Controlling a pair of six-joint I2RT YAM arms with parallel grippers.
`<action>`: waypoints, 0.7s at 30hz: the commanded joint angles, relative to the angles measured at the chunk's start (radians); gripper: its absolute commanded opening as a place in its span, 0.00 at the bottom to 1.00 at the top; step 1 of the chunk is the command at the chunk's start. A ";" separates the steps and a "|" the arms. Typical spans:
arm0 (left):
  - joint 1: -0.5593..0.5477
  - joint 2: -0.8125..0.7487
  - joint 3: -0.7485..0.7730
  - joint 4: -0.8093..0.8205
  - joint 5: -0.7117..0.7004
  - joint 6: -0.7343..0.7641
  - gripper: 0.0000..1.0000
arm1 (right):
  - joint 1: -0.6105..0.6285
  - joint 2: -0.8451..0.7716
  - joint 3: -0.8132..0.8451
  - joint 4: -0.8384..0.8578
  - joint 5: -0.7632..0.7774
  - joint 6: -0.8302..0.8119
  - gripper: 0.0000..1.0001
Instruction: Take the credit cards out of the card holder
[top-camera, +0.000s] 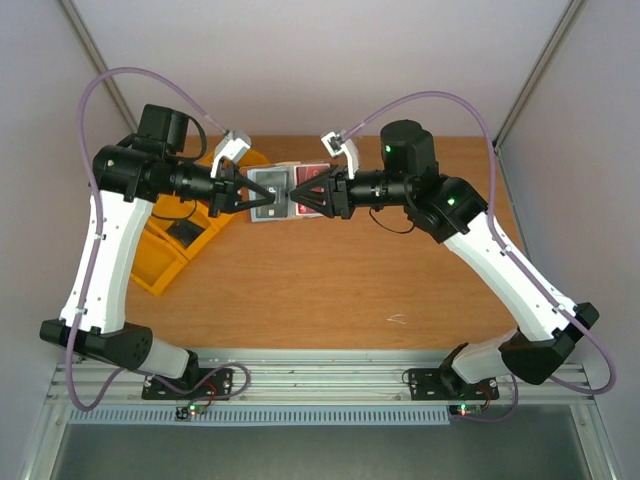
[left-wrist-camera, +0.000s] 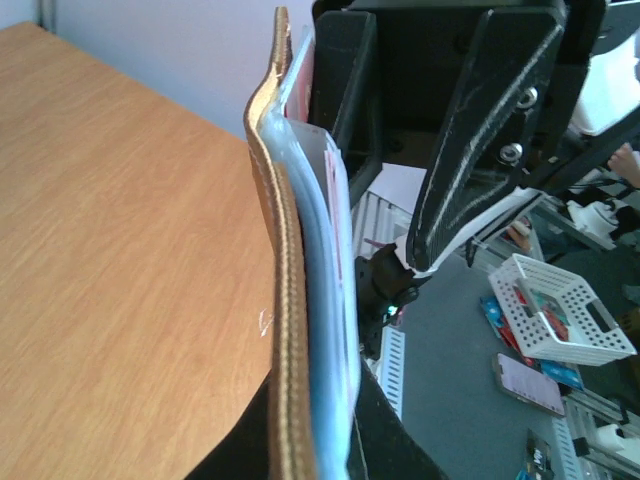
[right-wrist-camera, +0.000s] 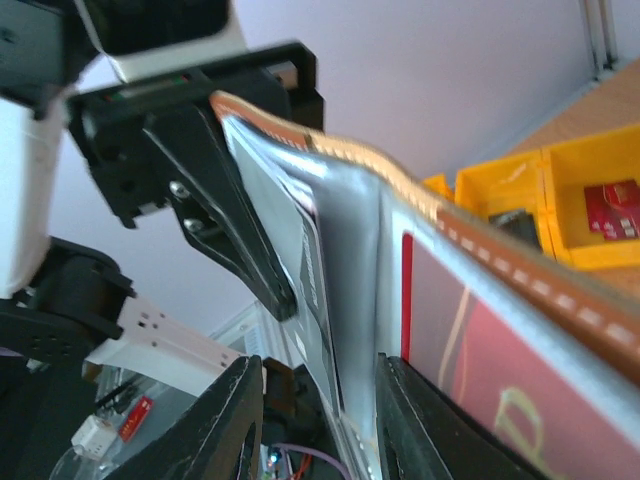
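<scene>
**Wallet strung between two arms, card not yet nipped**

The brown bifold card holder with grey-blue lining (top-camera: 268, 190) hangs open off the wooden worktop (top-camera: 350, 270) near its 12 o'clock edge. The left fingers (right-wrist-camera: 230, 230) are pressed tight on its 9 o'clock half. The right fingers (right-wrist-camera: 225, 425) are spread astride the dark grey card's inner edge at the holder's middle, beside a red flat credit card (right-wrist-camera: 480, 380). If they catch lining along with the card, a pull would likely drag the holder free or drop the card. Both arms bend inward at the elbow, forearms level and facing each other.

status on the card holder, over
Left claw shut on card holder. Right claw open, straddling the dark grey card's inner edge at the middle. Red credit card not out yet. Nothing blocking.
</scene>
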 joint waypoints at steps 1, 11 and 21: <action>-0.008 -0.013 0.043 -0.072 0.178 0.091 0.00 | -0.015 0.012 0.010 0.047 -0.016 0.016 0.32; -0.008 -0.006 0.052 -0.112 0.222 0.150 0.00 | 0.000 0.064 0.026 0.107 -0.175 0.038 0.17; -0.008 -0.002 0.037 -0.052 0.176 0.082 0.00 | 0.015 0.073 0.042 0.105 -0.203 0.027 0.12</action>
